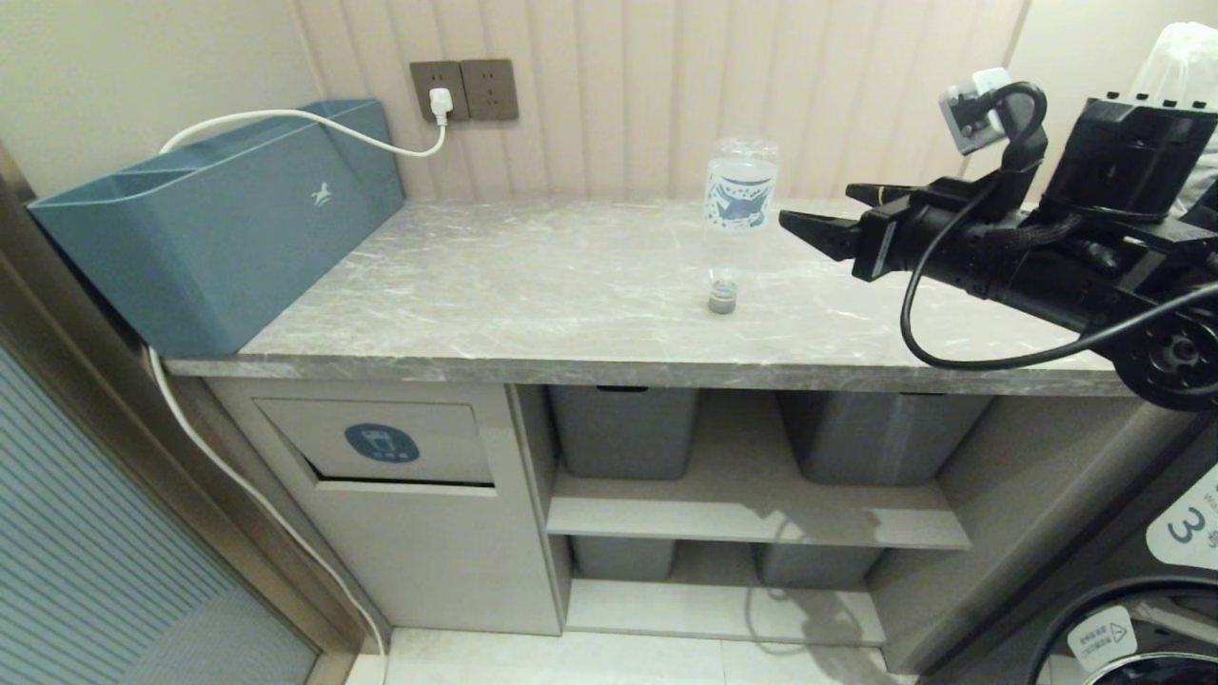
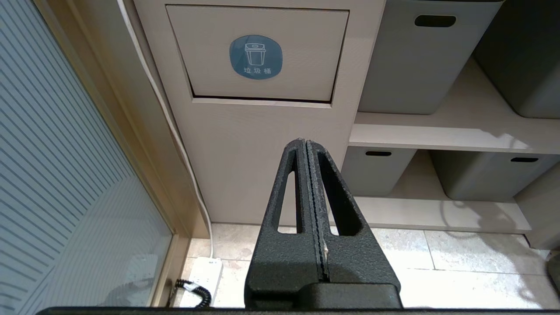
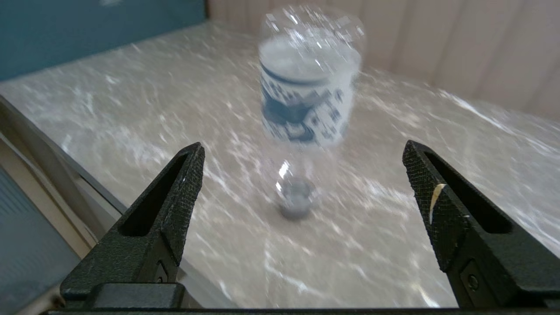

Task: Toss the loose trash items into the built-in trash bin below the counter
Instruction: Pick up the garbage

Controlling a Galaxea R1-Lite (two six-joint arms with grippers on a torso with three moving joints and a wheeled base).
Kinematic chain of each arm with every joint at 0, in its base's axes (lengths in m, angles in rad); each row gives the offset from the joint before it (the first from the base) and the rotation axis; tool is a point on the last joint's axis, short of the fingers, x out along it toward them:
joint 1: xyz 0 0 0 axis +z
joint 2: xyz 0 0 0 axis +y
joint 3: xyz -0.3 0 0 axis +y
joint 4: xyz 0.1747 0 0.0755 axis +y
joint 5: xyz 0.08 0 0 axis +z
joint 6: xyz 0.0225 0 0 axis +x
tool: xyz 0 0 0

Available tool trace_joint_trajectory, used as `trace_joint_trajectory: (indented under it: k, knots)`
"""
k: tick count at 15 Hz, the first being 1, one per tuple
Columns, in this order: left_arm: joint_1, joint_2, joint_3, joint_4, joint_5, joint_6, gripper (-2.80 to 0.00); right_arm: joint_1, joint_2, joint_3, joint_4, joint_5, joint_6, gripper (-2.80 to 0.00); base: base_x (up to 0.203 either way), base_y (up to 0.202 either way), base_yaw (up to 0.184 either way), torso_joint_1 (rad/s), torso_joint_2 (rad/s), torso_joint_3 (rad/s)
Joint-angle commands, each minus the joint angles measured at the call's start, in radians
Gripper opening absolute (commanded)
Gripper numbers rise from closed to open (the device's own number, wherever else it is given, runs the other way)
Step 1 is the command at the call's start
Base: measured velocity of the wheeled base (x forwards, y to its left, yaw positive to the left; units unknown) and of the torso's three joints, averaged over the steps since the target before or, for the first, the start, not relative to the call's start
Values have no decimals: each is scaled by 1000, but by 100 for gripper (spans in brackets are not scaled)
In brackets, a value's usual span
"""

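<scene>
Grey marble table (image 1: pixel 533 285): bottle (image 1: pixel 735 214) inverted on cap, just ahead of right end effector (image 1: pixel 837 217), fingers spread. Your risk: nudge topples it. Left end effector (image 2: pixel 306 148) pressed together.

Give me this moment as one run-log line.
right gripper: open, beside bottle | bottle: cap-down on counter, untouched | left gripper: shut, low facing bin flap | flap: closed

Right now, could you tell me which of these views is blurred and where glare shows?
Right wrist view: bottle and counter smeared, the right gripper fingers sharp. Head view: sharp, pale glare streaks on the counter. Left wrist view: sharp, bright patch on the shelf.
</scene>
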Motion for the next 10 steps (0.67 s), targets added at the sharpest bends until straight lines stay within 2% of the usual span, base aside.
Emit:
trace_joint_trajectory:
  k: [1,4,10]
  knots:
    - [0,2,2,-1,0,-1,-280,29,55,-51,-22,1,7,0,0,0,0,0,0,0]
    - [0,2,2,0,0,-1,-280,69,110,-119,-64,-13,5,0,0,0,0,0,0,0]
    - [0,2,2,-1,0,-1,-280,72,175,-217,-67,-22,7,0,0,0,0,0,0,0]
